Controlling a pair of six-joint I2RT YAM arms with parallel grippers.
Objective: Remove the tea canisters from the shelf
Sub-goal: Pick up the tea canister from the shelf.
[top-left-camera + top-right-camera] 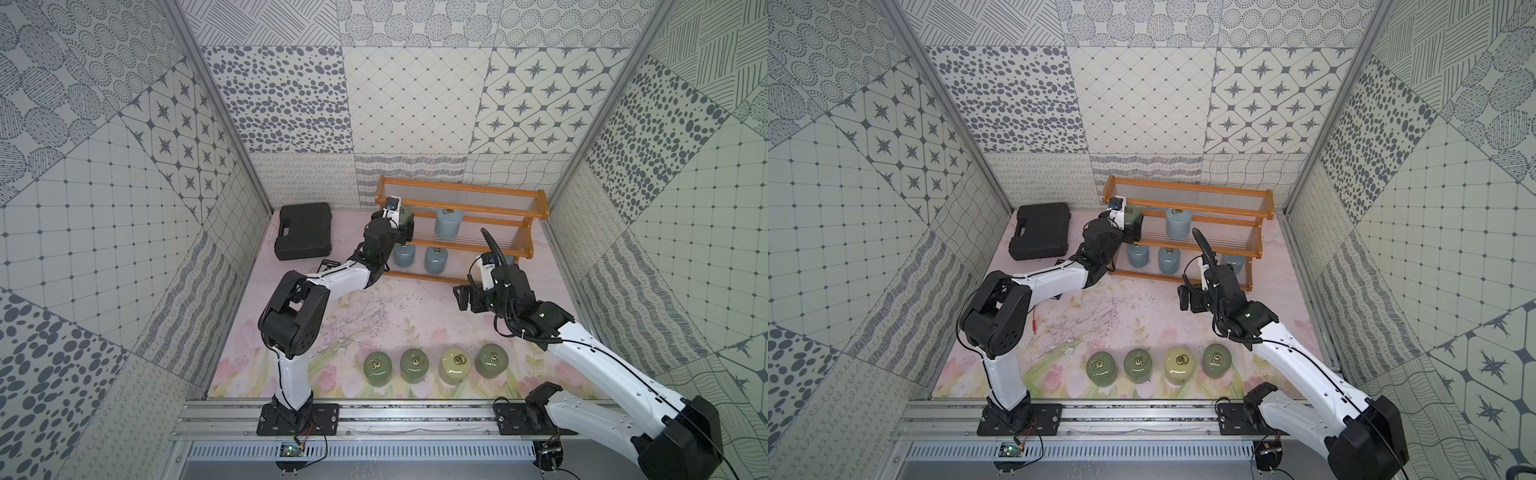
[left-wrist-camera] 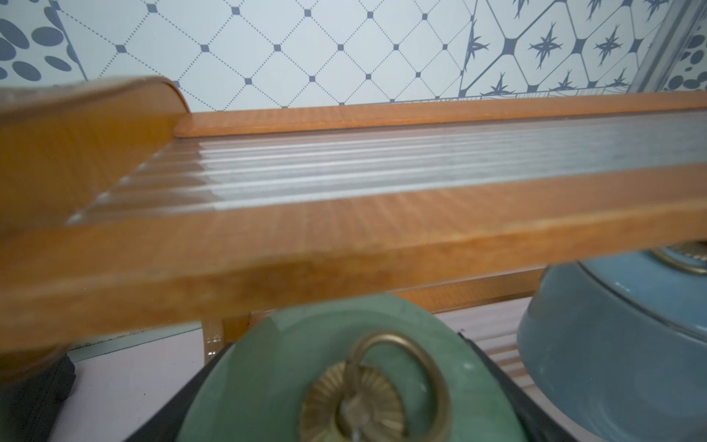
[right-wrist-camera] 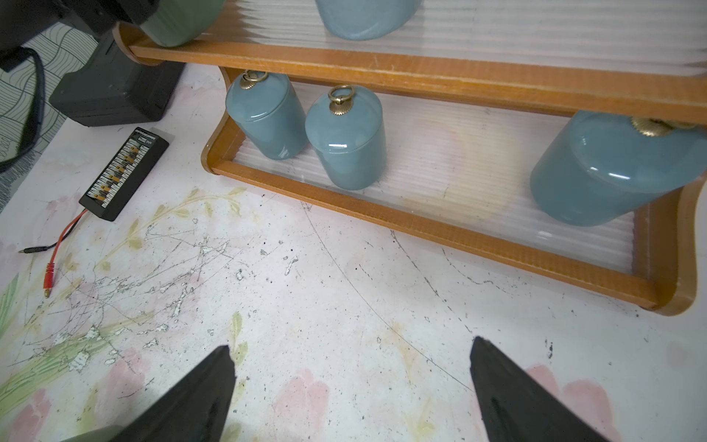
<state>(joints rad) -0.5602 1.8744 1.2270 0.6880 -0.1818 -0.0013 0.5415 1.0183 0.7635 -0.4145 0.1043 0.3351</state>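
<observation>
Closest to the left wrist lens is the lid of the sage green canister (image 2: 267,367), brass ring up. The black fingers (image 2: 493,367) of the left gripper (image 1: 1134,223) lie against both its flanks, so I read that claw as clenched on it. The jar has not yet left its spot at the left end of the middle tier of the shelf (image 1: 461,194). I judge this to be the fifth removal, since three green jars and the cream canister (image 1: 455,365) already stand in a row at the front of the table (image 1: 374,316). Next I would draw it out toward me, keeping low, because the top tier's front rail hangs just above the lid. Four pale blue canisters (image 3: 346,141) are left: one beside it on the middle tier, three on the bottom. The right gripper (image 3: 352,367) is spread wide and empty, over bare table before the bottom tier.
</observation>
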